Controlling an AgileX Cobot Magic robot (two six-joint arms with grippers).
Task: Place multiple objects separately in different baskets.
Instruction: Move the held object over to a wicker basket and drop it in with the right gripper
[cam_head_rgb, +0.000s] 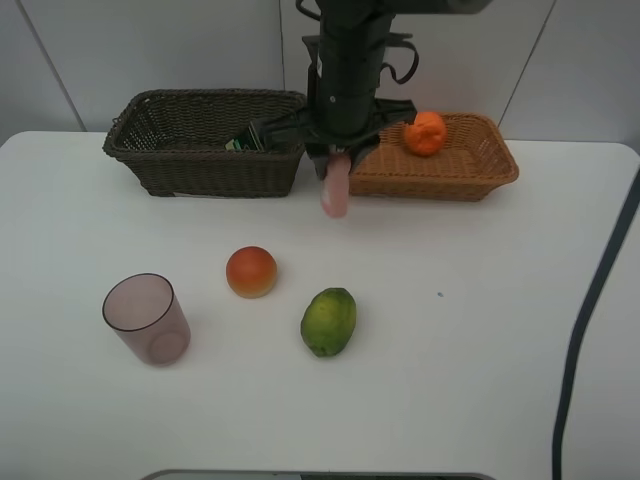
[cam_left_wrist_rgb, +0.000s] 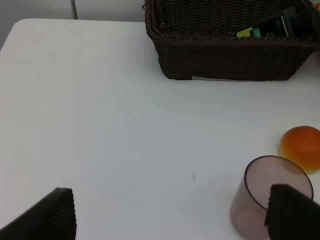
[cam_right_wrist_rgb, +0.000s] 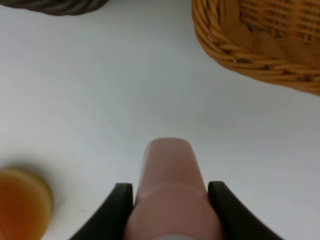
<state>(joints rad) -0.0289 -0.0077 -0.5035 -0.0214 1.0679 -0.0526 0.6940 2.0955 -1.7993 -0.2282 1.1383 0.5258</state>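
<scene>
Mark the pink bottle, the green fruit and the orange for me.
pink bottle (cam_head_rgb: 335, 195): exterior high view, middle of the visible body.
green fruit (cam_head_rgb: 329, 321): exterior high view, middle of its skin.
orange (cam_head_rgb: 426, 133): exterior high view, middle of the fruit.

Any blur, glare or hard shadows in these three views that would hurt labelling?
Exterior high: even light, only a faint shadow under the cup, no glare; the pink bottle looks slightly smeared. Left wrist: dark basket and cup reasonably sharp. Right wrist: pink bottle and red-orange fruit too near the lens, out of focus; light basket crisper.
</scene>
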